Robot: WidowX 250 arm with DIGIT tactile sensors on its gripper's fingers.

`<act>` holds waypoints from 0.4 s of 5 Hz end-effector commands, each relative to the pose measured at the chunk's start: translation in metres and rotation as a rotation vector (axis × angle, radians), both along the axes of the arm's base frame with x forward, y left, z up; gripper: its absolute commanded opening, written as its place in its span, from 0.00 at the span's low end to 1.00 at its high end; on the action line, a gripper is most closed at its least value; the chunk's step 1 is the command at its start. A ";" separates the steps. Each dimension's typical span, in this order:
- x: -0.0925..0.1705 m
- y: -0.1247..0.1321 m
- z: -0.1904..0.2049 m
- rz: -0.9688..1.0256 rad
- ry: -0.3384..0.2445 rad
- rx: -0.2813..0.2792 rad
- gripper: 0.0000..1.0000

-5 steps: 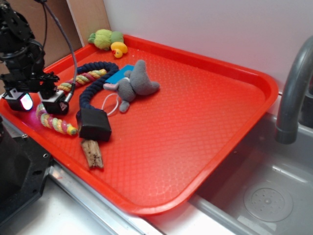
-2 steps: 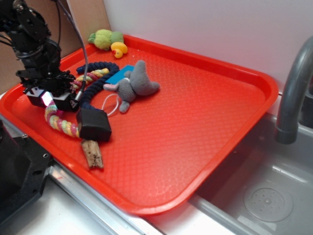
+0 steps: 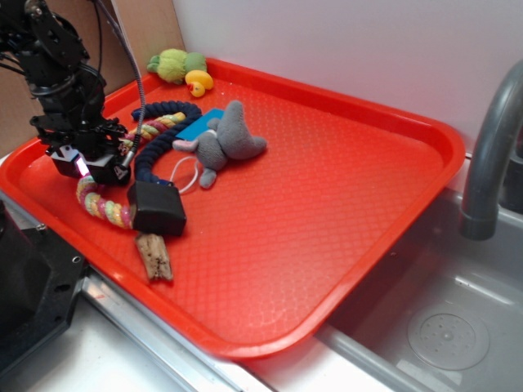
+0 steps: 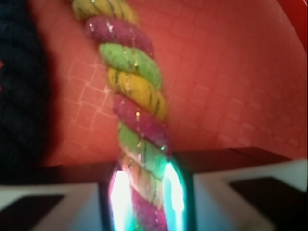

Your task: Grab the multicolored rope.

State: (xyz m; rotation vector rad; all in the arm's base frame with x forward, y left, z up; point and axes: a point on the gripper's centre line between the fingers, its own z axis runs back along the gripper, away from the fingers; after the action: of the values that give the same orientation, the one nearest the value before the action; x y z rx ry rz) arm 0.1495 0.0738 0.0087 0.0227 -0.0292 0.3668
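Observation:
The multicolored rope (image 3: 100, 204), braided in yellow, pink and green, curves along the left side of the red tray (image 3: 327, 204). My gripper (image 3: 88, 166) is down on the rope's bend, shut on it. In the wrist view the rope (image 4: 137, 101) runs from the top down between my two glowing pads (image 4: 175, 197), squeezed tight there. The dark navy rope (image 3: 159, 139) lies just to the right, and shows as a dark mass (image 4: 19, 86) at the wrist view's left edge.
A black block (image 3: 157, 207) caps the navy rope beside my gripper, with a wooden piece (image 3: 154, 256) below it. A grey plush toy (image 3: 229, 140) on a blue item, a green plush (image 3: 173, 64) and a yellow duck (image 3: 198, 82) lie farther back. A faucet (image 3: 490, 147) and sink stand right.
The jaws were spread around the rope a second ago; they have moved right onto its bend and shut on it. Since 0.4 s ago hardly anything has moved.

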 end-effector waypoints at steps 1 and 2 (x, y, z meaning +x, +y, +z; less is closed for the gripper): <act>0.012 -0.030 0.088 -0.166 -0.129 0.042 0.00; 0.028 -0.051 0.139 -0.230 -0.210 0.005 0.00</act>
State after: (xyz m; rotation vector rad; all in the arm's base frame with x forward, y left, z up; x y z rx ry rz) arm 0.1847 0.0199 0.1398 -0.0162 -0.1902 0.1466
